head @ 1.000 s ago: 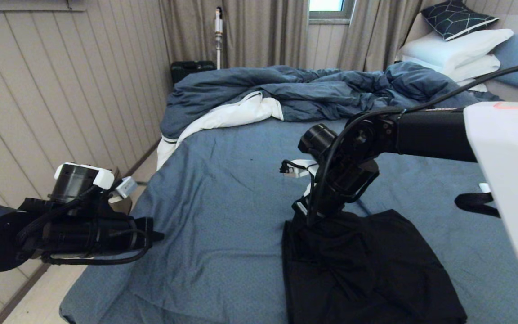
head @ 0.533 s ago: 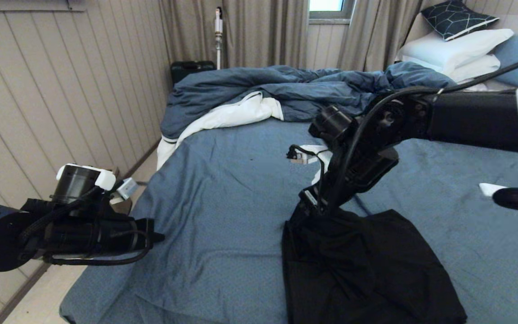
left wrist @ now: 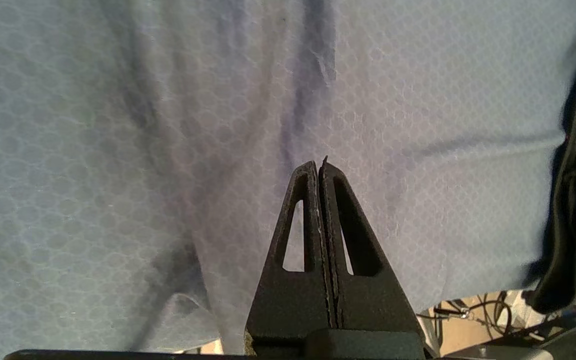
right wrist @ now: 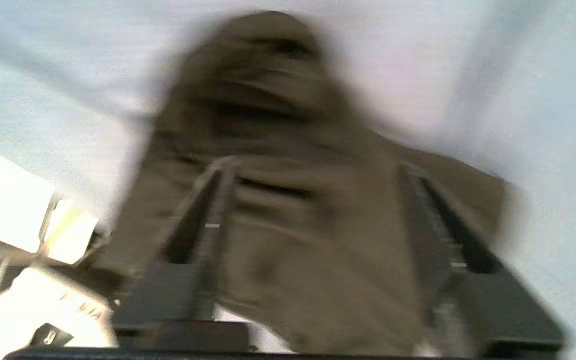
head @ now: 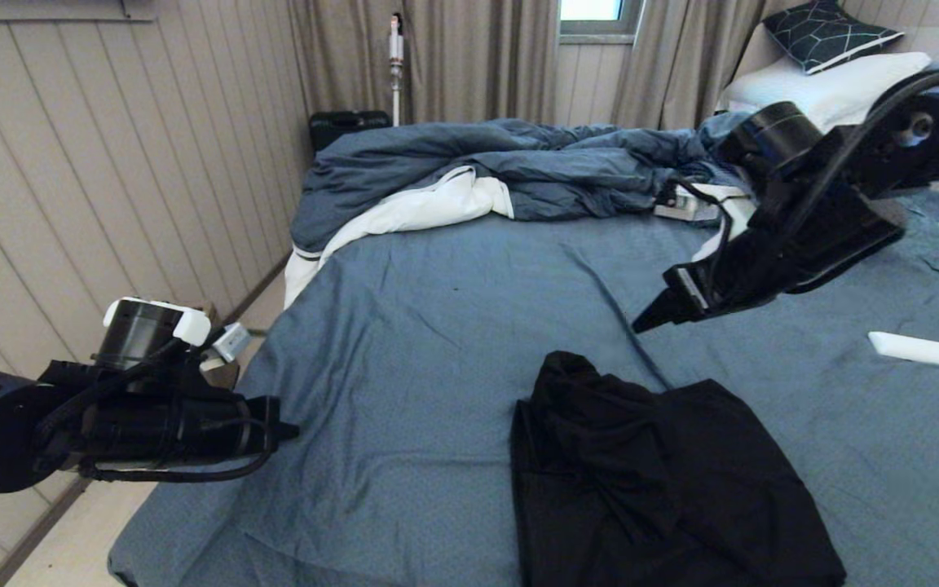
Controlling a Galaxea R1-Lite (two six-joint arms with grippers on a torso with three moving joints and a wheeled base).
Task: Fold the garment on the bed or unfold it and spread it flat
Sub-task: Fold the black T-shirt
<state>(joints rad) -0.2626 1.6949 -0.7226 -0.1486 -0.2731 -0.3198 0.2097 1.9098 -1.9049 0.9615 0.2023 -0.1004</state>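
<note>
**Jaws: right apart above shirt, left together off bed edge**

Jaws of the right gripper (head: 650, 319) stand apart with nothing between them, seen in the right wrist view as two separate fingers (right wrist: 208, 220) with the dark cloth below them, blurred. Right gripper hangs in the air over the bed (head: 437, 342), pointing down and to the left, above and beyond the shirt (head: 657, 481), not touching it. Left gripper (head: 290, 427) has its jaws pressed together, empty; left wrist view shows the two fingers (left wrist: 308, 225) meeting at the tip over the blue-grey sheet. Left arm sits low at the bed's left side, gripper pointing steeply down, tip just over the edge, well apart from the shirt.

Shirt lies in a crumpled black heap on the near right part of the bed, bunched up to a peak at its far left corner, no print visible. Duvet (head: 518, 167) is rumpled across the far end, white lining showing. Pillows (head: 828, 77) at the far right.
</note>
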